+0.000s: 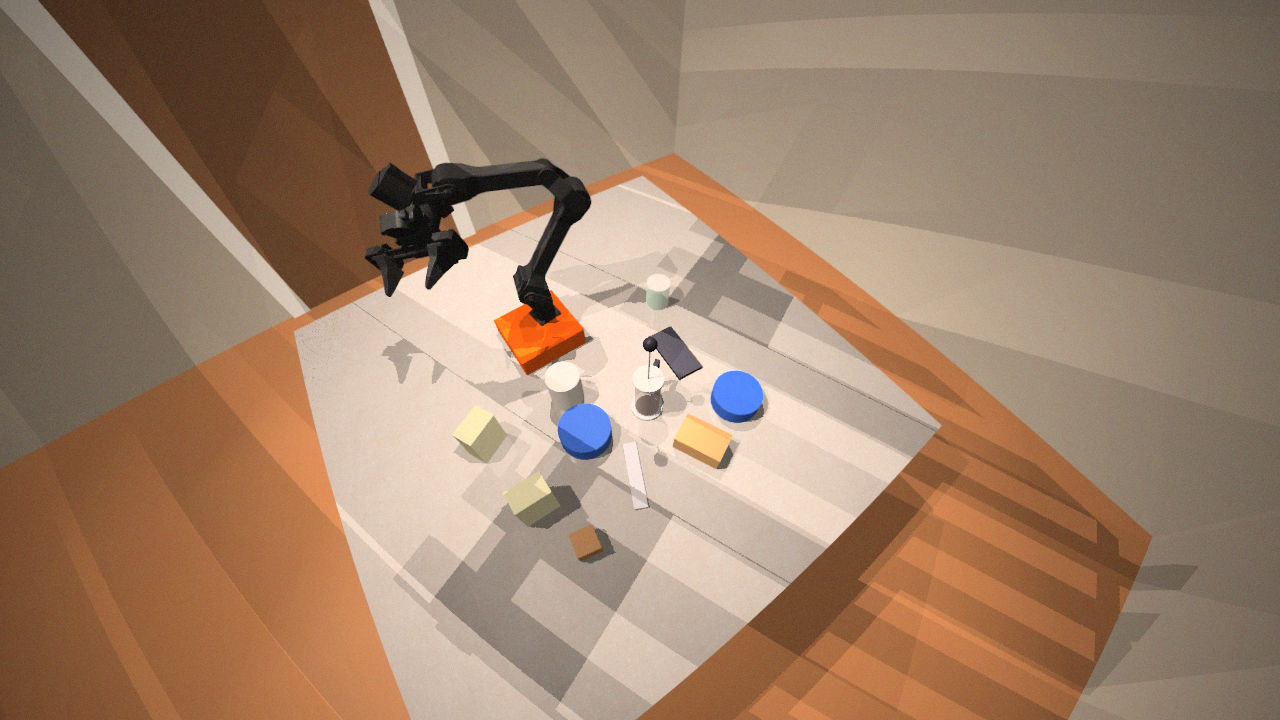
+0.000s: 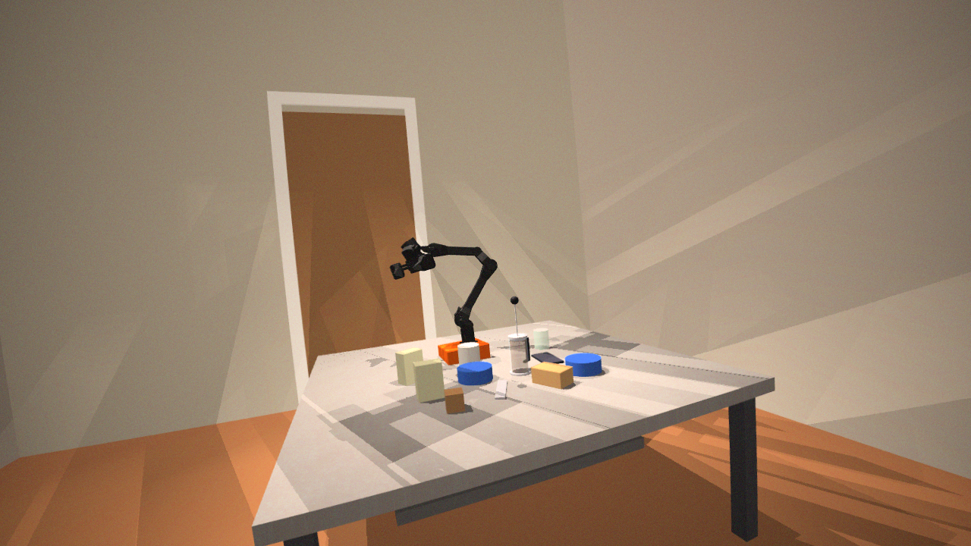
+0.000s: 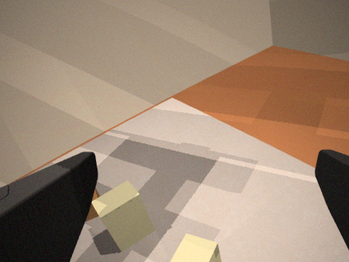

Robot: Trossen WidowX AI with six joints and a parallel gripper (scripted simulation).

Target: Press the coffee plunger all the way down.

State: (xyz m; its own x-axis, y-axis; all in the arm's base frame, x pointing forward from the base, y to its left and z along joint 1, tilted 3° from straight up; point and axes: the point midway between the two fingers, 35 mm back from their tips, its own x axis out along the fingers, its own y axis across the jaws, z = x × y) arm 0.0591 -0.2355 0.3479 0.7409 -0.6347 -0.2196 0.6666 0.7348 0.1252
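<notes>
The coffee press [image 1: 647, 400] [image 2: 519, 353] stands upright on the table. It has a clear body, a white lid and a dark handle. Its plunger is up: the black knob [image 1: 649, 343] [image 2: 514, 299] sits on a thin rod high above the lid. My gripper [image 1: 409, 291] [image 3: 209, 164] is open and empty, with its fingers wide apart. It hangs high over the table's left back side, left of the orange base and well away from the press. The press is not in the wrist view.
A white cylinder [image 1: 563, 385] and a blue disc [image 1: 584, 430] stand left of the press. Another blue disc [image 1: 736, 395], a yellow-orange block [image 1: 702, 441] and a dark flat slab [image 1: 677, 352] lie right of it. Two pale yellow blocks stand farther left, with a small brown block [image 1: 586, 542].
</notes>
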